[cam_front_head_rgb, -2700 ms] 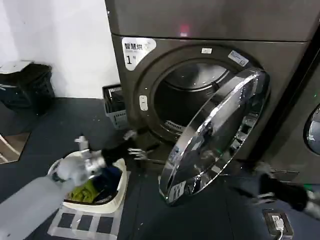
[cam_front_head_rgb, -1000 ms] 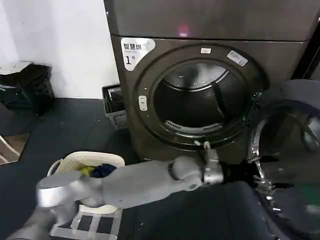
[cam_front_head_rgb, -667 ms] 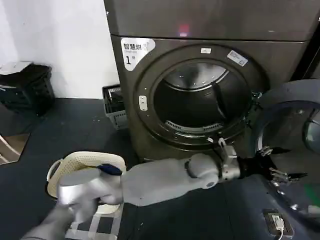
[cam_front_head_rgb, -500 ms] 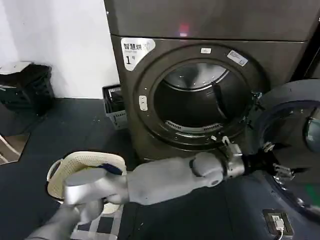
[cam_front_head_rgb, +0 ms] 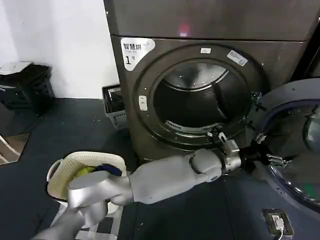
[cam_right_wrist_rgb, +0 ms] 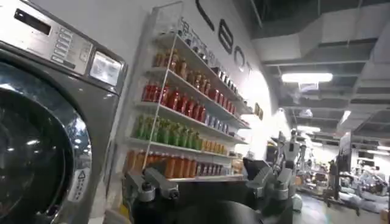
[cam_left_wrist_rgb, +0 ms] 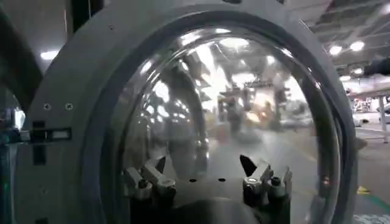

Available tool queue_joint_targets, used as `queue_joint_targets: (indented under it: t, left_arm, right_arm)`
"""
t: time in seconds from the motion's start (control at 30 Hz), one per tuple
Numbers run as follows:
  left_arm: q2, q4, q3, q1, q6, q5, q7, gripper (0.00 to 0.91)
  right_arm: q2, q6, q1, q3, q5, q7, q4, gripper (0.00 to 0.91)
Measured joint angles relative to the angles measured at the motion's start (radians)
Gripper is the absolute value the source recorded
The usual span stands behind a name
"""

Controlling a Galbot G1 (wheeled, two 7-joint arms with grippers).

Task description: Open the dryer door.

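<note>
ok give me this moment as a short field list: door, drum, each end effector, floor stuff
door: dryer door swung wide open to the robot's right, inner side facing out
drum: dryer opening uncovered, drum looks empty
left end effector: left end effector open, reached across to the door's inner face
right end effector: right end effector open, holding nothing
floor: laundry basket with clothes at lower left

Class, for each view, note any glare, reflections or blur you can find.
Head view: a red light glows on the dryer; left gripper slightly blurred. Left wrist view: the dryer door glass mirrors bright ceiling lights. Right wrist view: ceiling lamps glare.
</note>
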Motion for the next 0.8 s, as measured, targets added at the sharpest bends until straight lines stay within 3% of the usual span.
queue_joint_targets:
  t: [0.17, 0.47, 0.8]
  left_arm:
    - [0.022, -0.101, -0.050, 0.034, -0.037, -0.038, 0.059, 0.907]
    - [0.351, -0.298, -0.115, 0.109, -0.218, 0.085, 0.042, 0.907]
    - [0.699, -0.499, -0.207, 0.197, -0.157, 0.090, -0.001, 0.907]
  right_arm:
    - [-0.015, 0.002, 0.003, 0.017, -0.022, 0.000, -0.015, 0.907]
    - [-0.030, 0.020, 0.019, 0.012, -0.048, -0.002, -0.029, 0.907]
    - [-0.057, 0.019, 0.037, -0.005, -0.044, -0.032, -0.031, 0.907]
